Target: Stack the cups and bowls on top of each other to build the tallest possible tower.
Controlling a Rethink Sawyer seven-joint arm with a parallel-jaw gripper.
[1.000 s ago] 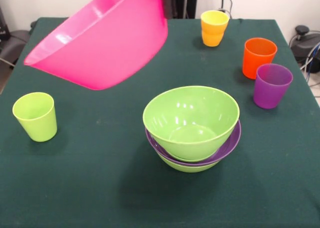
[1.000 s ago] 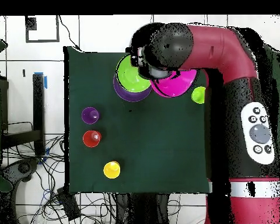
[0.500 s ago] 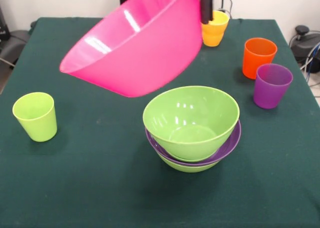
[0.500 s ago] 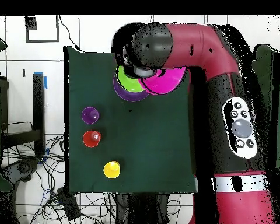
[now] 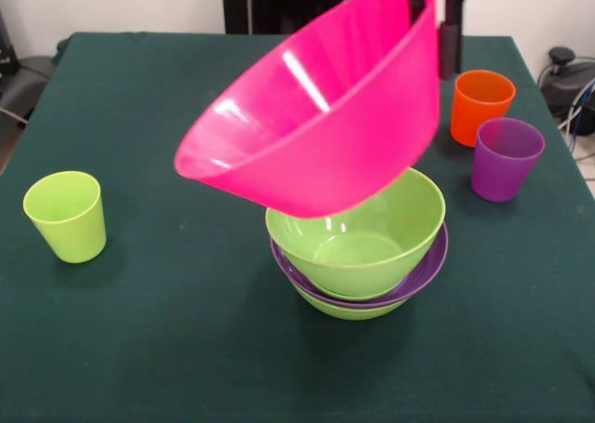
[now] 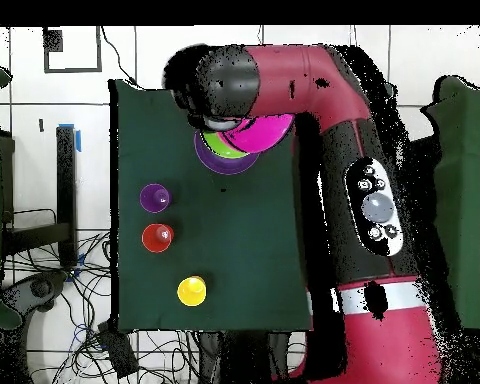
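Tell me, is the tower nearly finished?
Not yet. Done: a lime green bowl sits in the purple bowl, with another green bowl beneath. In hand: the gripper holds the pink bowl by its rim, tilted above the stack, not set down. Left: the lime cup, orange cup and purple cup stand apart on the table.
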